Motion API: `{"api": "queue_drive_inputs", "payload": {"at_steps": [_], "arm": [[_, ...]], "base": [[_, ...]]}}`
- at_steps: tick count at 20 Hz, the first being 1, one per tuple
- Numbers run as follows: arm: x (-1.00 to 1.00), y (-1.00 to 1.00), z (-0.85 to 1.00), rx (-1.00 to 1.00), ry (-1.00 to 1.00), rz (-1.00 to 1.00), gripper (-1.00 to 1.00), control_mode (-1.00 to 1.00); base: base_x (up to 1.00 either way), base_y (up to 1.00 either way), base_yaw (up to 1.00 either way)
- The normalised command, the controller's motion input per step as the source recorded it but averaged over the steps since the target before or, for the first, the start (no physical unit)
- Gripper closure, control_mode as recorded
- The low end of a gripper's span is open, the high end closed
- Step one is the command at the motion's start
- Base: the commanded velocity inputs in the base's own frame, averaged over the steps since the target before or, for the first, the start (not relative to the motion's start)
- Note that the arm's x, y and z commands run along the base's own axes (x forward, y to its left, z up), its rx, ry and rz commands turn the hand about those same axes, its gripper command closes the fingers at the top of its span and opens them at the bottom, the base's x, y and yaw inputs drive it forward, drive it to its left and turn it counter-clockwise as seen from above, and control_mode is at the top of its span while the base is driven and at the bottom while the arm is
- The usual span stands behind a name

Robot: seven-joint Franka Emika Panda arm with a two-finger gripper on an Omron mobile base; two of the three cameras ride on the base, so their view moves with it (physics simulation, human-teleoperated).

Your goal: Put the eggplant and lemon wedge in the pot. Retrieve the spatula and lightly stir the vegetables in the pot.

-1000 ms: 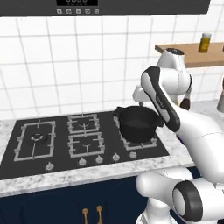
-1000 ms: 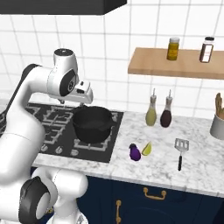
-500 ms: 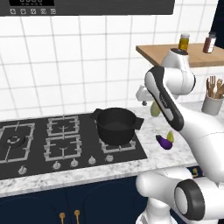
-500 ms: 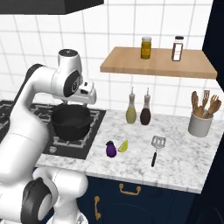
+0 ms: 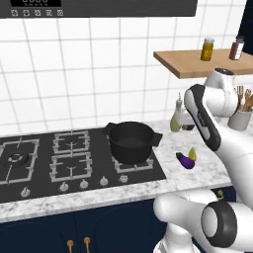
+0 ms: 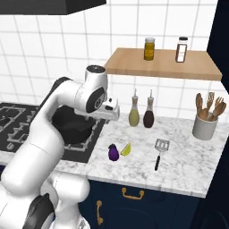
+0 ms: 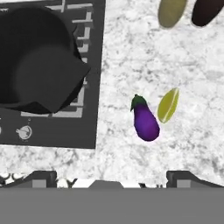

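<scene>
The purple eggplant lies on the marble counter with the yellow-green lemon wedge just to its right; both also appear as eggplant and lemon wedge. The black pot stands on the right front burner, and the pot looks empty from above. Right of the vegetables lies the spatula, silver blade away from me. My gripper hangs open high above the counter edge, between pot and eggplant, with nothing between its fingers; the gripper sits beside the pot's right rim.
A green bottle and a dark bottle stand against the tiled wall. A grey cup of wooden utensils is at the far right. A wooden shelf with two jars hangs overhead. Stove knobs line the cooktop front.
The base has driven right, so the whole scene slid left in both base views. The hand now hangs over the counter by the pot's right side instead of over the pot.
</scene>
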Motion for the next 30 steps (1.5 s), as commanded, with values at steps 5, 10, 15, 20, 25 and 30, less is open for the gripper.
{"api": "queue_drive_inputs", "payload": {"at_steps": [5,10,15,20,25,30], "arm": [[-0.01,-0.64,-0.86,0.0,0.15,0.0,-1.0,-1.0],[0.0,-0.43,-0.94,0.0,0.14,0.0,-1.0,-1.0],[0.0,-0.05,-0.81,0.0,0.08,0.0,-1.0,-1.0],[0.0,0.0,-0.65,0.0,0.07,0.0,-1.0,-1.0],[0.0,0.05,-0.49,0.0,0.06,0.0,-1.0,-1.0],[0.04,0.07,-0.36,0.0,0.02,0.0,-1.0,-1.0]], "base": [[0.0,0.0,0.0],[0.0,0.0,0.0],[0.0,0.0,0.0],[0.0,0.0,0.0],[0.0,0.0,0.0],[0.0,0.0,0.0]]}}
